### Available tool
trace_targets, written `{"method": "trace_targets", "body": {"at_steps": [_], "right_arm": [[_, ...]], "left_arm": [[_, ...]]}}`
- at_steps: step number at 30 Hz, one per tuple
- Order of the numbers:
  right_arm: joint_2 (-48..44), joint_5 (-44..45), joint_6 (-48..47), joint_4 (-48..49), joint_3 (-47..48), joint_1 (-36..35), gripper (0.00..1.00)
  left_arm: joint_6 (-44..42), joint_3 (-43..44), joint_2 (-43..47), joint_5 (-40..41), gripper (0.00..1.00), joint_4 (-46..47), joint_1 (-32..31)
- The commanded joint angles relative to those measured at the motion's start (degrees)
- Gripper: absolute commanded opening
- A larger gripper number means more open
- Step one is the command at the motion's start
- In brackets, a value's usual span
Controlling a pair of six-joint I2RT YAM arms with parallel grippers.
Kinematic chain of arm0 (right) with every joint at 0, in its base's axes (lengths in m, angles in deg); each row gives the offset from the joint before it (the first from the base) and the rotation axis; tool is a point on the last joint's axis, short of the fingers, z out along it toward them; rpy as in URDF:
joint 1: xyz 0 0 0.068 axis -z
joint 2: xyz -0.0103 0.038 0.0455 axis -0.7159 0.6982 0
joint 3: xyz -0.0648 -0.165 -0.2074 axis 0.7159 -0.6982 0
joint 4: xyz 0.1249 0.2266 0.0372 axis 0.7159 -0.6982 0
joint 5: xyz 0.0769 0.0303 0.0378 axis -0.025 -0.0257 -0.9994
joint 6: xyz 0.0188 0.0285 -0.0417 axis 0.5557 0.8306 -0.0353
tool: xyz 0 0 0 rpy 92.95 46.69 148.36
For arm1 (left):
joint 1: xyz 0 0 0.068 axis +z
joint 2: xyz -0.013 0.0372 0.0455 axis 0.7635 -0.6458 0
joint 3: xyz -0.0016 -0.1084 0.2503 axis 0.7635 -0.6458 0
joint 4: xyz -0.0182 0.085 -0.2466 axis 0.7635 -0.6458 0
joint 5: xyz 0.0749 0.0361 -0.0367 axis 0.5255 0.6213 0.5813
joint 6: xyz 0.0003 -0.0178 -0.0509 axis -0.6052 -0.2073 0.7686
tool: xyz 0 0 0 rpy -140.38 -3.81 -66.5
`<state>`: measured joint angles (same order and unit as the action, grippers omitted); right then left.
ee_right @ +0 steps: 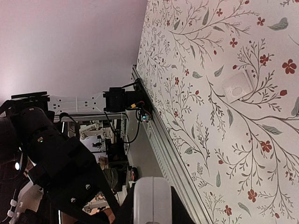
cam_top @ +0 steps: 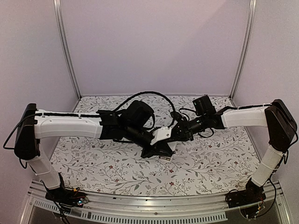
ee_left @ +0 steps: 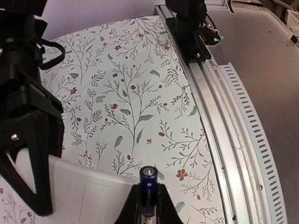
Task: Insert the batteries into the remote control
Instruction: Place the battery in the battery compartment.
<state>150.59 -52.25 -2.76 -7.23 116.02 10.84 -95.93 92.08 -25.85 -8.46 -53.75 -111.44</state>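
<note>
A dark blue battery with a silver tip stands between the fingers of my left gripper, which is shut on it. Just left of it lies the white plastic back of the remote control. My right gripper is shut on the remote control's rounded white end. In the top view both grippers meet over the middle of the table, the left gripper over the near part of the remote control and the right gripper at its far end. The remote's button face is hidden.
A small white square plastic piece lies flat on the floral table cover. The aluminium rail runs along the near edge, with the arm bases bolted to it. White walls enclose the table.
</note>
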Motion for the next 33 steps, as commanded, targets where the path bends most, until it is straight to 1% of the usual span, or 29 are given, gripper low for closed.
{"method": "trace_targets", "body": {"at_steps": [1, 10, 33], "right_arm": [[0.8, -1.9, 2.6, 3.4, 0.0, -0.4, 0.00], [0.7, -2.4, 4.7, 6.7, -0.7, -0.5, 0.00], [0.6, -2.8, 5.3, 7.4, -1.7, -0.9, 0.00]], "left_arm": [[-1.7, 0.9, -1.5, 1.1, 0.01, -0.1, -0.9], [-3.5, 0.4, -1.9, 4.9, 0.01, -1.3, -0.8], [-9.0, -0.2, -2.3, 13.4, 0.02, -8.9, -0.6]]}}
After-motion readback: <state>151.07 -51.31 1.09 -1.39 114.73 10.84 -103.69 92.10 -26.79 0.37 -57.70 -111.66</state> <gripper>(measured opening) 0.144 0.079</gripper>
